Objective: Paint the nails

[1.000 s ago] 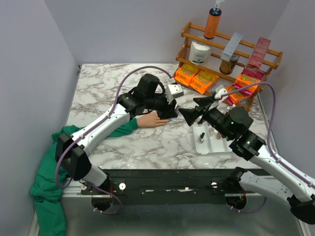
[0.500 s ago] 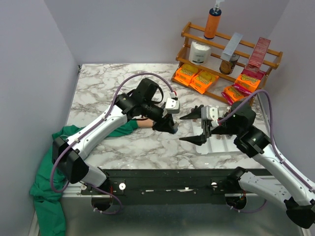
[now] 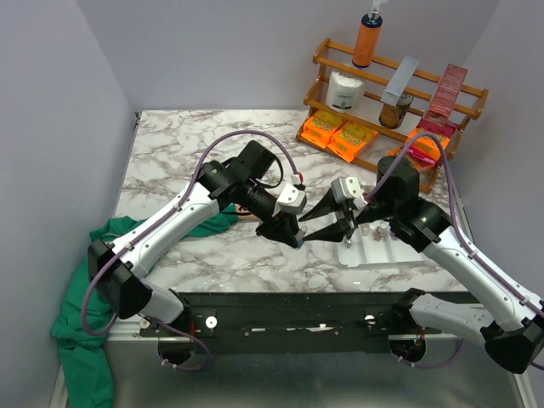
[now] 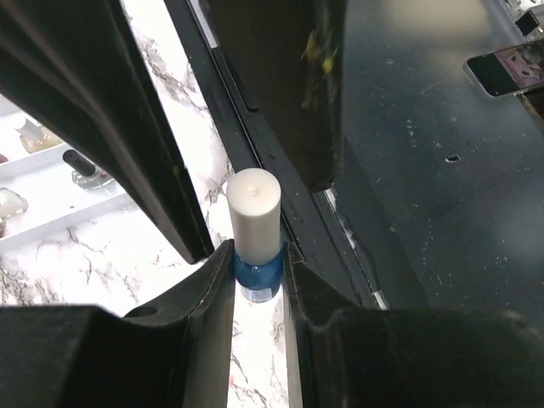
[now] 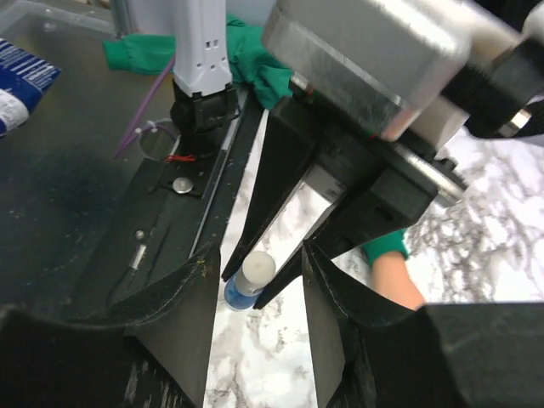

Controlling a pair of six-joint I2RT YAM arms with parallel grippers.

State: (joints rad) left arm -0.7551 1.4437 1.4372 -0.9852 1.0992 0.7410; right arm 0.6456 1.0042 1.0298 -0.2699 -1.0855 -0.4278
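Your left gripper [image 4: 257,265] clamps the blue polish bottle [image 4: 253,202], your right gripper [image 5: 257,257] straddles its white cap with fingers narrowly apart — the fake hand [image 5: 398,285] lies on the marble table [image 3: 170,144] behind, nails hidden.

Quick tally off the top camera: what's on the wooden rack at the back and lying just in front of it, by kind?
Pump bottle: 1
Jars: 2 (white jar, dark jar)
Upright flat packs: 2 (grey pack, red pack)
Orange packets in front: 2
Total: 7
More packets beside the right arm are partly hidden, so not counted.
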